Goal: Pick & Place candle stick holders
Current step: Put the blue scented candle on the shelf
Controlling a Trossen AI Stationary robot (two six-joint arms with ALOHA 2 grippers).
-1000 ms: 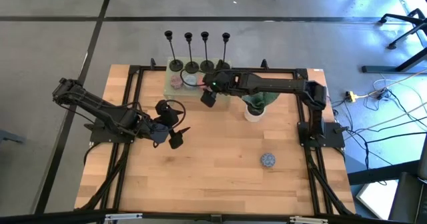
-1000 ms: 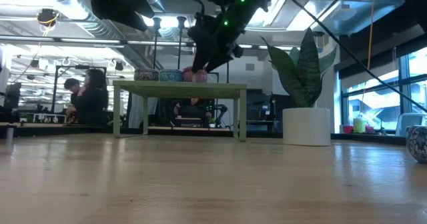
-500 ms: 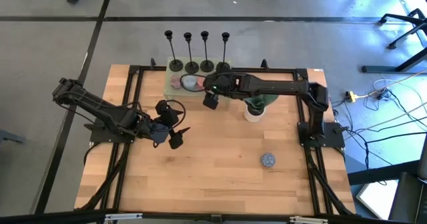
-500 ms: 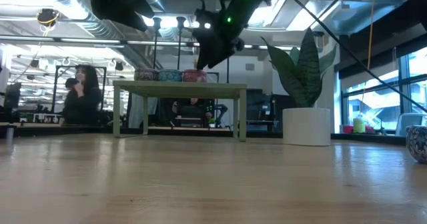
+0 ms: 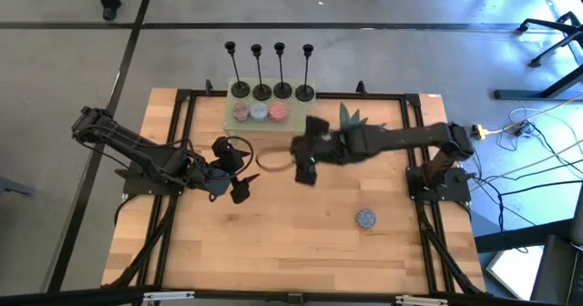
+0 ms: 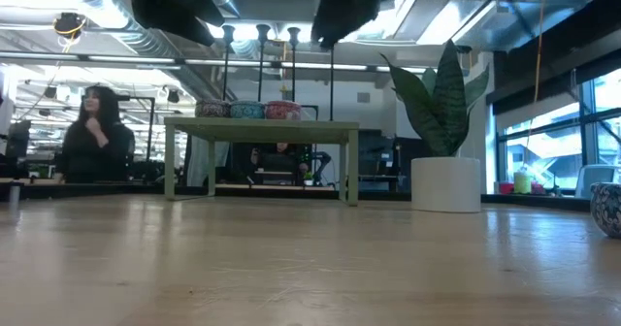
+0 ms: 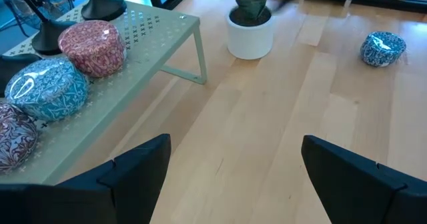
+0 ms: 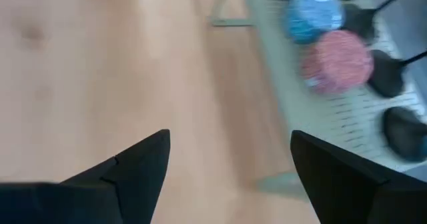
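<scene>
The four candle stick holders stood in a row at the top centre of the high view, on the back edge of a pale green shelf, behind three small patterned tins. Each was black, with a round flat base, thin tall stem and small cup on top. They looked rigid, likely metal, fairly light but top-tall, so easy to tip; the smooth stem might slip. The best hold was judged to be low on the stem just above the base, jaws closing square across it.

The right gripper hung over the worktop at centre frame, below the shelf, jaws spread and empty. The left gripper waited left of centre, jaws spread, empty. A potted plant and a small blue patterned tin sat apart from the holders.
</scene>
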